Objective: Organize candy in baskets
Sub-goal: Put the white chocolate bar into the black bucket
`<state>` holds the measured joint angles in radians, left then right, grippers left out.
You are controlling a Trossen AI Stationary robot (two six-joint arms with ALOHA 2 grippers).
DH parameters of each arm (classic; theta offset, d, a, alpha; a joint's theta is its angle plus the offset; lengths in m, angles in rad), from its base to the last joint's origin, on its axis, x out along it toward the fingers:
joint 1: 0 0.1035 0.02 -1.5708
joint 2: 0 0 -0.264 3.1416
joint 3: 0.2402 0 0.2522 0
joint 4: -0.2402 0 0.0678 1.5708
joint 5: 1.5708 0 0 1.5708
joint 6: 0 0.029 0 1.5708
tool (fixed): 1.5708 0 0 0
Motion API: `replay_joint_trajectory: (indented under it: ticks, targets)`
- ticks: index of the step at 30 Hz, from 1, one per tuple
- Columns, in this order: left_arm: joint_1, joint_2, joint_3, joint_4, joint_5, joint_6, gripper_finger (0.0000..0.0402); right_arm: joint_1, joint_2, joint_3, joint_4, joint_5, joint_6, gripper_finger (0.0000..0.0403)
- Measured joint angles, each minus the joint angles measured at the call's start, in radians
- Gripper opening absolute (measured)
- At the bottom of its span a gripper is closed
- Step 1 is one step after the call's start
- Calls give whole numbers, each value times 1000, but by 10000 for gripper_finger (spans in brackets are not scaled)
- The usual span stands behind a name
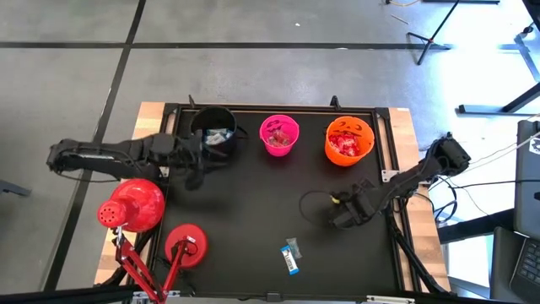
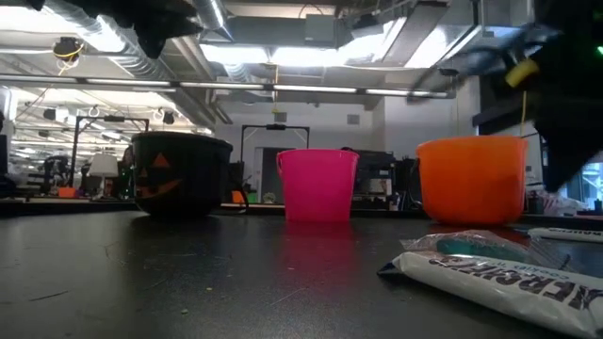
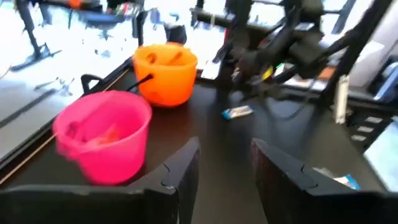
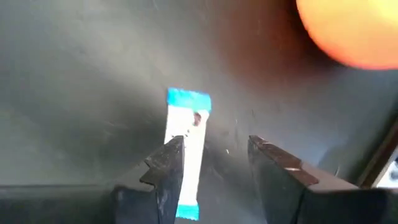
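right gripper (image 4: 211, 158) hung open, empty, over the black table (image 1: 253, 219), near a blue-and-white wrapped candy (image 1: 291, 256) lying flat. left gripper (image 3: 225, 163) stood open beside the black cauldron-shaped bucket (image 1: 215, 131). pink bucket (image 1: 279, 135) and orange plastic bucket (image 1: 349, 141) held red candy.

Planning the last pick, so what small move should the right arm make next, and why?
Probably lower the right gripper toward the blue-and-white wrapped candy and centre it between the open fingers. That candy lies on the black table, apart from the three buckets, and in the right wrist view it sits beside one finger rather than between them, so closing now would likely miss it.
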<state>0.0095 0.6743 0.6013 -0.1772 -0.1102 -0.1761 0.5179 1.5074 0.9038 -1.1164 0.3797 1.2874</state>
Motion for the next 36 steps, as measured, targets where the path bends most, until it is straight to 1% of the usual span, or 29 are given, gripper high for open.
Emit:
replay_joint_trajectory:
  ticks: [2, 4, 7, 11, 14, 17, 21, 25, 30, 36]
  targets:
    - [-66, 2, -31, 92, -39, -2, 127, 8, 0, -44, 28, -39, 16, 177]
    - [-123, 14, -64, 205, -62, -1, 123, 5, 0, -101, 102, -91, 16, 177]
    - [-189, 35, -103, 306, -78, 0, 120, 5, -3, -181, 238, -98, 2, 177]
    - [-253, 61, -123, 325, -146, -3, 120, 5, -10, -245, 350, -91, 2, 177]
    - [-282, 85, -130, 324, -208, -6, 120, 6, -10, -250, 356, -85, 4, 177]
    - [-298, 112, -130, 333, -244, -25, 120, 5, -26, -255, 367, -98, -6, 177]
    - [-301, 146, -130, 359, -252, -32, 120, 5, -82, -235, 359, -115, -9, 177]
    - [-301, 171, -130, 372, -252, -43, 120, 6, -149, -224, 372, -84, -13, 177]
    - [-301, 197, -130, 377, -250, -81, 120, 5, -141, -225, 365, -81, -9, 177]
    - [-319, 243, -130, 433, -247, -102, 120, 5, -86, -225, 389, -94, -8, 177]
